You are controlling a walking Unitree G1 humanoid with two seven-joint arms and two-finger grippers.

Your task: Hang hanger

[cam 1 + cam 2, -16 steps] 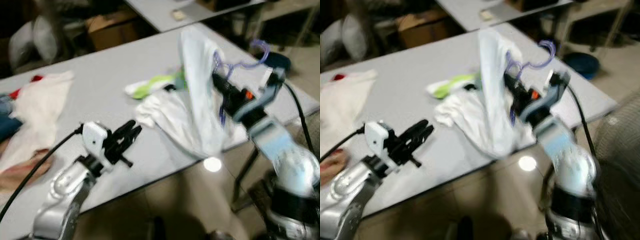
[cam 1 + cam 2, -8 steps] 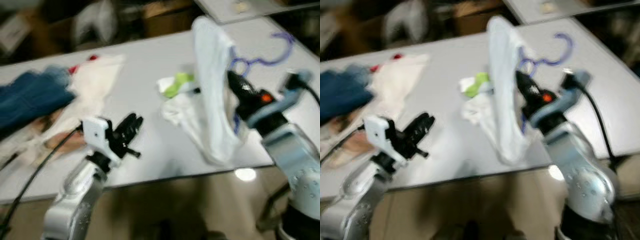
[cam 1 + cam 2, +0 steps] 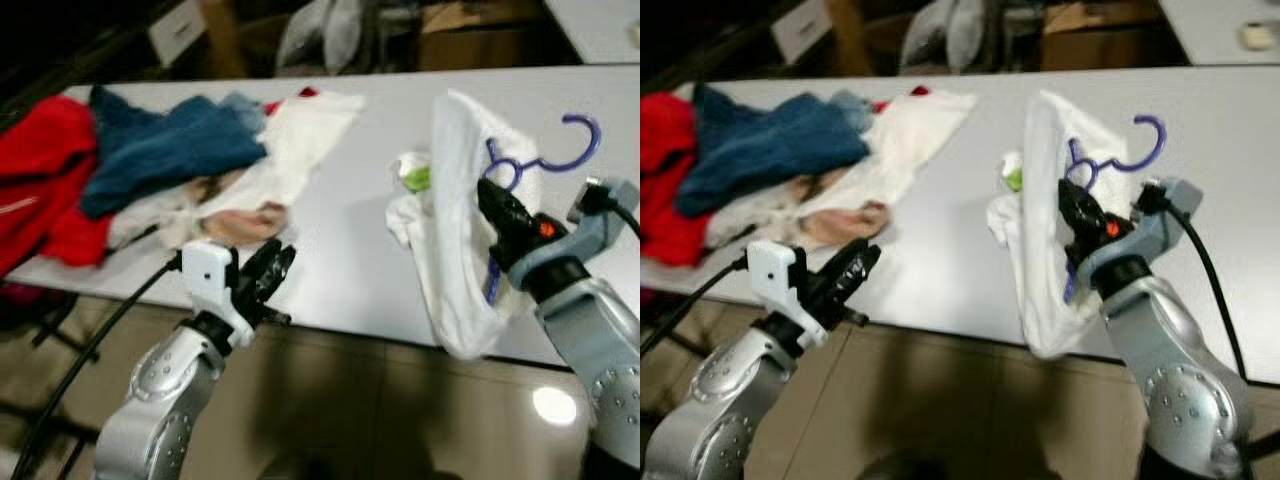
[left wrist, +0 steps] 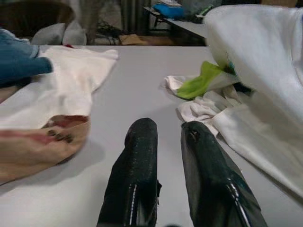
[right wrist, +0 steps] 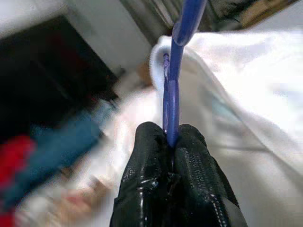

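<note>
My right gripper point(image 3: 497, 207) is shut on the neck of a purple plastic hanger point(image 3: 572, 158) and holds it upright above the grey table point(image 3: 330, 250). A white garment point(image 3: 455, 240) is draped on the hanger and hangs past the table's front edge. In the right wrist view the fingers point(image 5: 151, 156) clamp the hanger's thin stem point(image 5: 171, 101). Low at the table's front edge, my left gripper point(image 3: 268, 275) has its fingers slightly apart and holds nothing. In the left wrist view the left gripper point(image 4: 168, 126) points across the table between the clothes pile and the white garment point(image 4: 265, 71).
A pile of clothes lies at the table's left: red point(image 3: 40, 170), blue point(image 3: 165, 150), cream point(image 3: 300, 135) and a beige piece point(image 3: 235, 220). A green and white cloth point(image 3: 410, 180) lies beside the hanger. Boxes and bags point(image 3: 460, 40) stand behind the table.
The whole view has swung left, so the clothes pile now shows. My right gripper still holds the hanger with the white garment. My left gripper keeps its pose.
</note>
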